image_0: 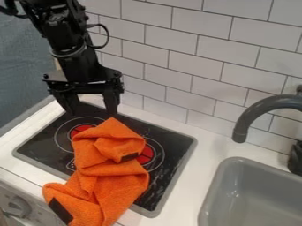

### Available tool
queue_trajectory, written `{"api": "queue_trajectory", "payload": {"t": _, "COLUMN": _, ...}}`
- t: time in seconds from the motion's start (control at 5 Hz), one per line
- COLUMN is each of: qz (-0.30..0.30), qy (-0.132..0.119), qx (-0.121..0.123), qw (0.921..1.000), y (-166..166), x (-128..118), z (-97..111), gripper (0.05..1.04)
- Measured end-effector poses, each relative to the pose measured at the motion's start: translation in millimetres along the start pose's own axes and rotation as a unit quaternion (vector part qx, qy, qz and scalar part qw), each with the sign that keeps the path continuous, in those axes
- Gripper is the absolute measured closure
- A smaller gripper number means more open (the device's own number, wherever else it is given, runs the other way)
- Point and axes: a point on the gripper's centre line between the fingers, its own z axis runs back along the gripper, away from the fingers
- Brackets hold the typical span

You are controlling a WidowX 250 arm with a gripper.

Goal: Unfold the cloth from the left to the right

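Orange cloth (112, 176) crosses the stovetop's (172, 137) near edge, its far peak near the wide-open, empty end effector (93, 114).

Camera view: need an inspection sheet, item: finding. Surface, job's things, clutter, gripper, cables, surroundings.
Surface: white counter with inset black cooktop; pale marks at its lower right, smudges or reflections, can't tell.
Job's things: orange cloth, bunched and folded, lying across cooktop to counter's front edge; two dark patches visible.
Clutter: dark object by sink, unidentified.
Gripper: jaws open, at cloth's far end; contact unclear.
Cables: black cable looped beside arm.
Surroundings: tiled wall, grey sink, grey faucet.
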Motion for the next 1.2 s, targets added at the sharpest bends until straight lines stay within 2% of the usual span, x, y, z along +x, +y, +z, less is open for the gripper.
{"api": "queue_trajectory", "payload": {"t": 0.2, "qz": -0.004, "qy": 0.012, "qx": 0.000, "qw": 0.9999, "y": 0, "x": -5, "z": -5, "gripper": 0.084}}
{"api": "queue_trajectory", "payload": {"t": 0.6, "qz": -0.059, "qy": 0.065, "qx": 0.001, "qw": 0.9961, "y": 5, "x": -18, "z": -29, "gripper": 0.084}}
{"api": "queue_trajectory", "payload": {"t": 1.0, "qz": -0.057, "qy": 0.109, "qx": 0.042, "qw": 0.9915, "y": 24, "x": -35, "z": -60, "gripper": 0.084}}
{"api": "queue_trajectory", "payload": {"t": 1.2, "qz": -0.055, "qy": 0.119, "qx": 0.049, "qw": 0.9902, "y": 28, "x": -38, "z": -70, "gripper": 0.144}}
